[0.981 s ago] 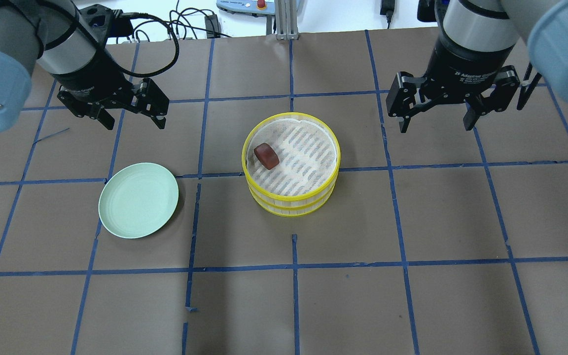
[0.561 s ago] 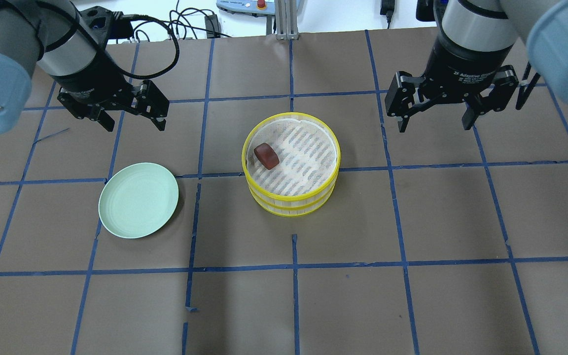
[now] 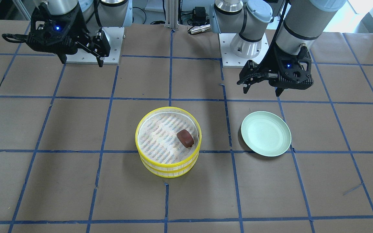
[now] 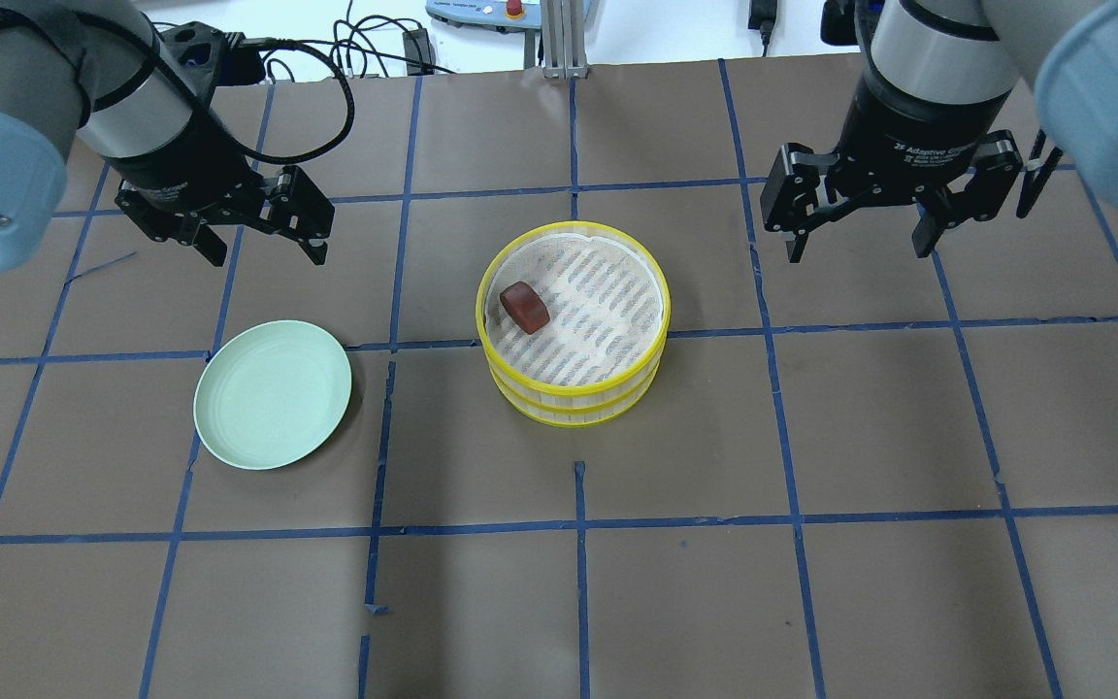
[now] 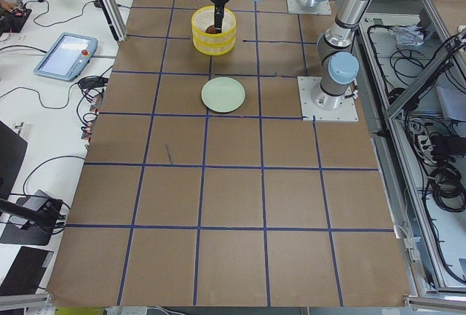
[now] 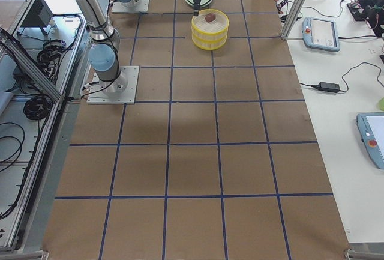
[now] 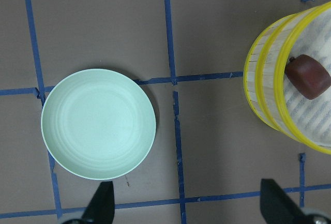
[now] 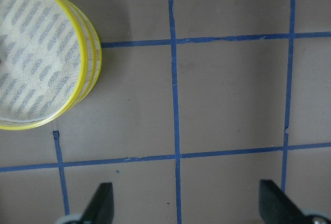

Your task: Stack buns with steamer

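The two yellow-rimmed steamer baskets (image 4: 574, 388) stand stacked at the table's middle, also in the front view (image 3: 167, 168). A dark reddish-brown bun (image 4: 525, 307) lies in the top basket on its white liner, near the left rim; it shows in the left wrist view (image 7: 309, 76) too. The creamy white bun is hidden. My left gripper (image 4: 263, 245) is open and empty, raised behind the pale green plate. My right gripper (image 4: 858, 245) is open and empty, raised to the right of the steamer.
An empty pale green plate (image 4: 273, 394) lies left of the steamer, also in the left wrist view (image 7: 98, 123). The table is brown paper with blue tape grid lines (image 4: 578, 524). Cables and a controller lie beyond the far edge.
The left gripper has shifted slightly down in the overhead view. The right gripper has barely moved. Steamer, bun and plate are unchanged.
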Robot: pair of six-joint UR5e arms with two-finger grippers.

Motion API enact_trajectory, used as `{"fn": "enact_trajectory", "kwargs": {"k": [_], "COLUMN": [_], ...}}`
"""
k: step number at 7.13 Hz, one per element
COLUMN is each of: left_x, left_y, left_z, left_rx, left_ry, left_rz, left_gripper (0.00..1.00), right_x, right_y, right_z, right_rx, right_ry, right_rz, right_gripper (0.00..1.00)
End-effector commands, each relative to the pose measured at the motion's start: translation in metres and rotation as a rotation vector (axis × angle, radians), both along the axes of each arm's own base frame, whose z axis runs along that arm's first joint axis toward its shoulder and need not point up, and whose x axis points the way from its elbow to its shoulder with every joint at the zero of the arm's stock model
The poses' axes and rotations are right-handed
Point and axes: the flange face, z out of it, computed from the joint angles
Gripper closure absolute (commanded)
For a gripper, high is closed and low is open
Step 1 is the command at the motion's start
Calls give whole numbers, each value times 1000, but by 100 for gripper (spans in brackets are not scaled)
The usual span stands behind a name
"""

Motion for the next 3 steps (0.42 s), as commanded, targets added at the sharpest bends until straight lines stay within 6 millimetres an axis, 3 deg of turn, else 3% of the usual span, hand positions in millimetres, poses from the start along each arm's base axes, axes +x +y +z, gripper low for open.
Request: {"fn": "enact_trajectory", "kwargs": {"k": [1,3], "left_x": [0,0], "left_y": [0,0], "left_z": [0,0], "left_rx": [-1,1], "left_ry": [0,0], "left_rz": [1,0], "left_gripper": [0,0], "right_x": [3,1], "right_y": [1,0], "right_z": [0,0], "right_rx": [0,0], "right_ry": [-8,-8], "right_rz": [5,2], "right_gripper": [0,0]}}
